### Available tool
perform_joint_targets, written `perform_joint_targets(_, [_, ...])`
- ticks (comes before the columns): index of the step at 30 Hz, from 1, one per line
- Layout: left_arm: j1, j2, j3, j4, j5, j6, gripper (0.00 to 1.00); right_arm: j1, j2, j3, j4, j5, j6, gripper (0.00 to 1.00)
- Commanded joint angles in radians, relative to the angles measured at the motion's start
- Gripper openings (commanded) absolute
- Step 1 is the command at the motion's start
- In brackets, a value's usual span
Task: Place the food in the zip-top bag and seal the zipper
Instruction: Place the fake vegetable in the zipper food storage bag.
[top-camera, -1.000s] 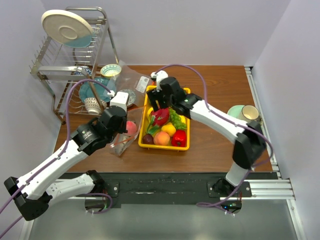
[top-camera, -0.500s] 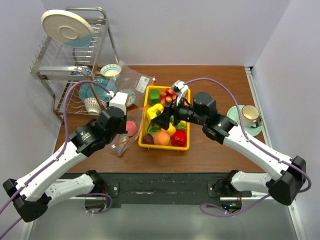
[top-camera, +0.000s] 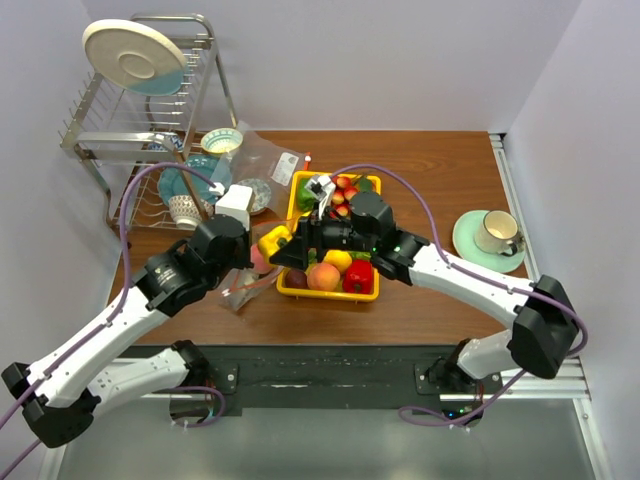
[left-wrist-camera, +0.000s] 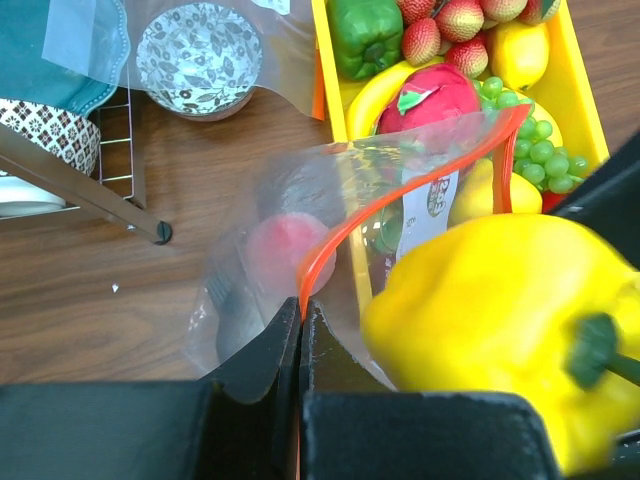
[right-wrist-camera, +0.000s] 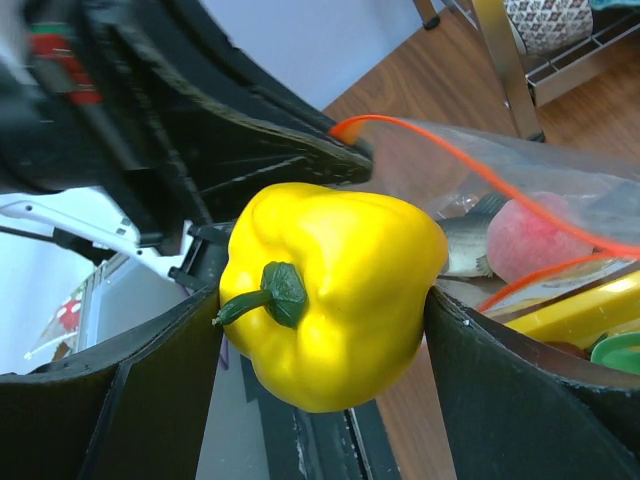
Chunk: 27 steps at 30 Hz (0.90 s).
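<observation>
My right gripper (top-camera: 281, 246) is shut on a yellow pepper (top-camera: 271, 240), held just left of the yellow tray at the mouth of the zip-top bag (top-camera: 243, 288). The pepper fills the right wrist view (right-wrist-camera: 335, 290) between my black fingers (right-wrist-camera: 150, 390). My left gripper (left-wrist-camera: 300, 312) is shut on the orange-red zipper (left-wrist-camera: 400, 190) and holds the mouth open. A peach (left-wrist-camera: 285, 250) and a grey fish (right-wrist-camera: 465, 245) lie inside the bag. A green pepper (left-wrist-camera: 365, 35), dragon fruit (left-wrist-camera: 435, 95) and grapes (left-wrist-camera: 535, 150) sit in the tray.
The yellow tray (top-camera: 330, 296) stands mid-table, right of the bag. A dish rack (top-camera: 140, 120) with a plate and bowls stands at the back left, with a flat clear bag (top-camera: 268, 158) beside it. A cup on a saucer (top-camera: 490, 235) is at the right.
My right gripper has carried the yellow pepper left, from over the tray to the bag's mouth. My left gripper has kept its hold on the zipper.
</observation>
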<state>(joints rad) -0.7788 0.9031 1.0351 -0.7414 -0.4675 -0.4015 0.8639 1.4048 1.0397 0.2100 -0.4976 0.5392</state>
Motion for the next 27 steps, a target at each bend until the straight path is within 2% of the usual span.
perform_joint_targets(1, [0.006, -0.024, 0.01, 0.042, 0.01, -0.008, 0.0, 0.001, 0.023, 0.034, 0.077, -0.007, 0.018, 0.73])
perform_joint_targets(3, [0.006, -0.024, 0.01, 0.042, 0.012, -0.01, 0.0, 0.001, 0.037, 0.042, 0.062, 0.011, 0.019, 0.85])
perform_joint_targets(4, [0.006, -0.026, 0.01, 0.043, 0.012, -0.01, 0.0, 0.001, 0.042, 0.052, 0.037, 0.034, 0.018, 0.98])
perform_joint_targets(13, [0.006, -0.032, 0.008, 0.04, 0.004, -0.01, 0.0, 0.001, -0.045, 0.057, -0.093, 0.134, -0.034, 0.98])
perform_joint_targets(15, [0.004, -0.032, 0.008, 0.039, 0.003, -0.01, 0.0, 0.003, -0.072, 0.063, -0.147, 0.226, -0.051, 0.96])
perform_joint_targets(19, [0.006, -0.039, 0.006, 0.036, -0.003, -0.01, 0.0, -0.005, -0.102, 0.135, -0.393, 0.496, -0.113, 0.93])
perform_joint_targets(21, [0.006, -0.044, 0.002, 0.037, -0.006, -0.011, 0.0, -0.015, -0.102, 0.154, -0.44, 0.597, -0.131, 0.93])
perform_joint_targets(27, [0.006, -0.043, -0.004, 0.039, -0.002, -0.013, 0.0, -0.129, -0.02, 0.25, -0.606, 0.695, -0.185, 0.93])
